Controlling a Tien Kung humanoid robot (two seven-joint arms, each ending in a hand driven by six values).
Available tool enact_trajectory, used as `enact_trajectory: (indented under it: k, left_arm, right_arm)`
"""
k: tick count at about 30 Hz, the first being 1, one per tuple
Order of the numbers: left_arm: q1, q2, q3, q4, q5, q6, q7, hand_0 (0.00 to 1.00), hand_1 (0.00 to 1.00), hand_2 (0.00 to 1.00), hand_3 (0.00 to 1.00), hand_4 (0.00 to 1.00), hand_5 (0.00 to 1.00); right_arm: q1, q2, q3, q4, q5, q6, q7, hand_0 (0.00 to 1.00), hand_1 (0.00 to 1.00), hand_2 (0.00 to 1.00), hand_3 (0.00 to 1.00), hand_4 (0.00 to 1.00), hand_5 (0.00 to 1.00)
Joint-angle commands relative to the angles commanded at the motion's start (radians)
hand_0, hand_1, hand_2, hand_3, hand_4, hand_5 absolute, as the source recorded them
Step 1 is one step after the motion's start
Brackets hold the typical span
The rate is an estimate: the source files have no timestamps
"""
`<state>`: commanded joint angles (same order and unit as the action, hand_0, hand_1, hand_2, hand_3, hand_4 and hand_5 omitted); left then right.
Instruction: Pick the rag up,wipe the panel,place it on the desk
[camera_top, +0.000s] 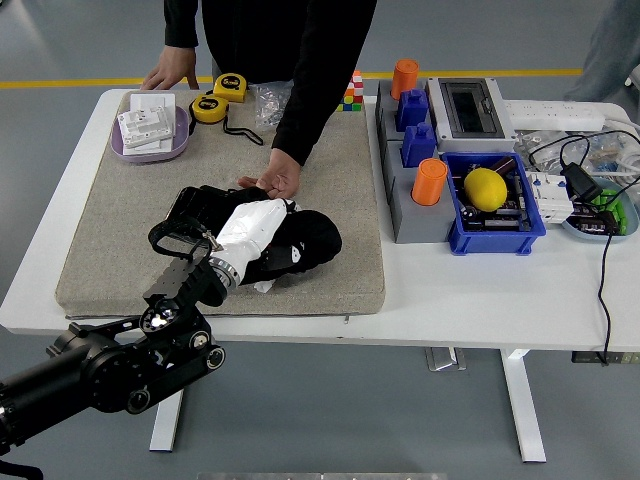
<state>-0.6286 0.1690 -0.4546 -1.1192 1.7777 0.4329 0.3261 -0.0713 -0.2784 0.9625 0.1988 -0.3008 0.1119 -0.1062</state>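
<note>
A black panel (192, 207) lies on the grey mat (120, 240), its right part hidden under my hand and the rag. My left hand (252, 228), white-backed with dark fingers, comes in from the lower left and presses down on the black rag (312, 240). The fingers are curled into the cloth, which bunches out to the right of the hand. At the table's far side stands a person whose hand (277, 180) rests on the panel's far edge. Their other hand (168, 74) lies on the table at the back left.
A purple tray (150, 147) of white parts and two yellow tape measures (221, 97) sit at the back left. Right of the mat stand a grey holder with orange cups (431, 181), a blue bin with a lemon (486, 189), a grey box (468, 107) and cables (590, 180).
</note>
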Motion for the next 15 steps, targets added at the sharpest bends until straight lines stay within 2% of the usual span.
enact_trajectory:
  k: [15]
  left_arm:
    - [0.011, 0.008, -0.052, 0.041, 0.008, 0.007, 0.002, 0.318, 0.23, 0.54, 0.424, 0.09, 0.002]
  right_arm:
    - [-0.001, 0.001, 0.006, 0.002, -0.002, -0.001, -0.001, 0.742, 0.666, 0.696, 0.615, 0.998, 0.551]
